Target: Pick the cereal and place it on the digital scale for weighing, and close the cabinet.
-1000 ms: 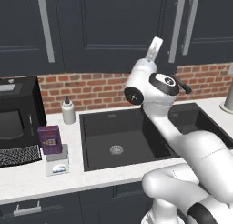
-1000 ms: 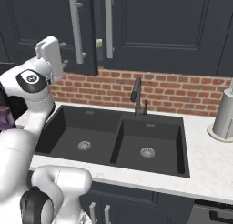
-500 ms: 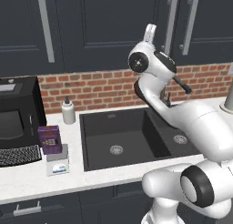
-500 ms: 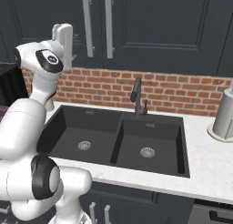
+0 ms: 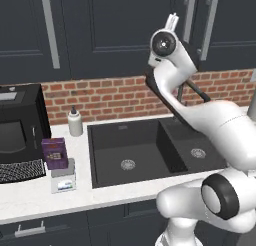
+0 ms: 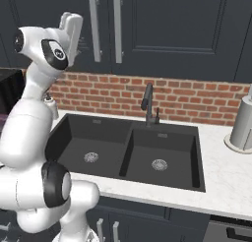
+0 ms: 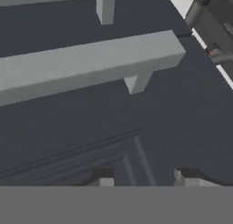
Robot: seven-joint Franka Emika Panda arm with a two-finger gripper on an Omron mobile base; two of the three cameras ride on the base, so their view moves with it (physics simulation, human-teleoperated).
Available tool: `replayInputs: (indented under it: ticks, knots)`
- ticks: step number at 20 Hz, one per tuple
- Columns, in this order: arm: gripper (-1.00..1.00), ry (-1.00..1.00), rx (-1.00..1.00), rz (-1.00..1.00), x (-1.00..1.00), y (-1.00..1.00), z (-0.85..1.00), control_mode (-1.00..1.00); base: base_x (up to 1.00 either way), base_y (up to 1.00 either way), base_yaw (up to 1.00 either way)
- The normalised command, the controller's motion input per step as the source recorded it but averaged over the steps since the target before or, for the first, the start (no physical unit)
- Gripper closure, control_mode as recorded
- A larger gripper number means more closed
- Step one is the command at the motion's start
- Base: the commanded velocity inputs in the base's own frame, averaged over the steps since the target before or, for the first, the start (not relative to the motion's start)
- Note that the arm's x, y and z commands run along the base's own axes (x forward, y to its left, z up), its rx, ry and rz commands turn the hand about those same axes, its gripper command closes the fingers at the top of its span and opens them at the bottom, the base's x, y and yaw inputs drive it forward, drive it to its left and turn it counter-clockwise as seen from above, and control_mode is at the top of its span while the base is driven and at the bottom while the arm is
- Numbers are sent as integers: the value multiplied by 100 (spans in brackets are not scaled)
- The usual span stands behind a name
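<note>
The purple cereal [image 5: 54, 153] box stands upright on the small grey digital scale [image 5: 63, 180], on the counter left of the sink. My gripper [image 5: 172, 21] is raised against the dark navy cabinet [image 5: 115, 35], close to its two neighbouring bar handles [image 5: 189, 17]. From the right base view the gripper [image 6: 69, 19] sits just left of the left handle [image 6: 95, 28], and both doors look flush. In the hand view a grey handle bar [image 7: 91, 63] crosses close in front. The gripper [image 7: 143, 178] is open, its tips apart with only door panel between them.
A black microwave [image 5: 17, 125] stands left of the scale and a soap bottle [image 5: 75, 122] behind it. A double sink [image 6: 130, 150] with a dark faucet [image 6: 146, 103] lies below the arm. A paper towel roll [image 6: 243, 125] is at the far right.
The arm has swung up towards the cabinet front. The left door of the handle pair has swung in until flush. Cereal and scale have not moved.
</note>
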Motion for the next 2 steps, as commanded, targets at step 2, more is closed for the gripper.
replayInputs:
  ticks: [2]
  knots:
    - [-100,8,3,8,32,-25,5,-100,0,0,0]
